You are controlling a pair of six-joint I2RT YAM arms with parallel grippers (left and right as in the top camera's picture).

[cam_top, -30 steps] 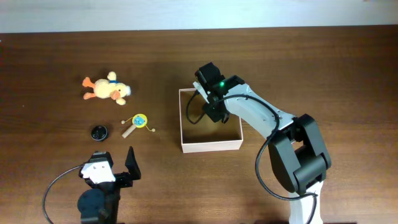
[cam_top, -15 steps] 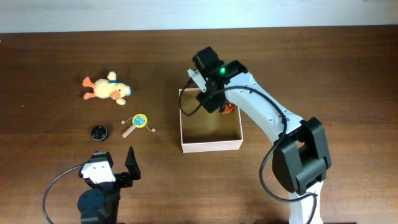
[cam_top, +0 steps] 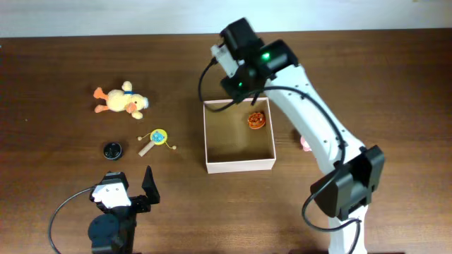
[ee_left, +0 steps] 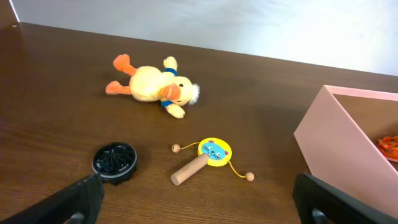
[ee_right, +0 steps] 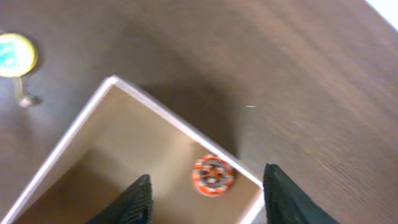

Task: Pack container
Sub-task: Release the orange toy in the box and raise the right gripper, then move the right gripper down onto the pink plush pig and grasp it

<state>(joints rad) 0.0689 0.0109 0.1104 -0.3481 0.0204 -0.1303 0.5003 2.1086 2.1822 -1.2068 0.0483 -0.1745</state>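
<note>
Cardboard container (cam_top: 239,164) looks light, stiff, probably crushable; pinch one wall at its rim; right fingers (ee_right: 138,200) partly open, empty; left fingers (ee_left: 81,198) spread wide, empty.

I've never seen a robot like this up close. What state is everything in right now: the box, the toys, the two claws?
container, upright, open on top, one toy inside.
orange toy, lying in the container's far right corner.
plush duck, lying on the table, not packed.
rattle drum, lying flat, not packed.
black cap, lying flat, not packed.
left gripper, open, empty.
right gripper, open, empty, above the container.
</note>
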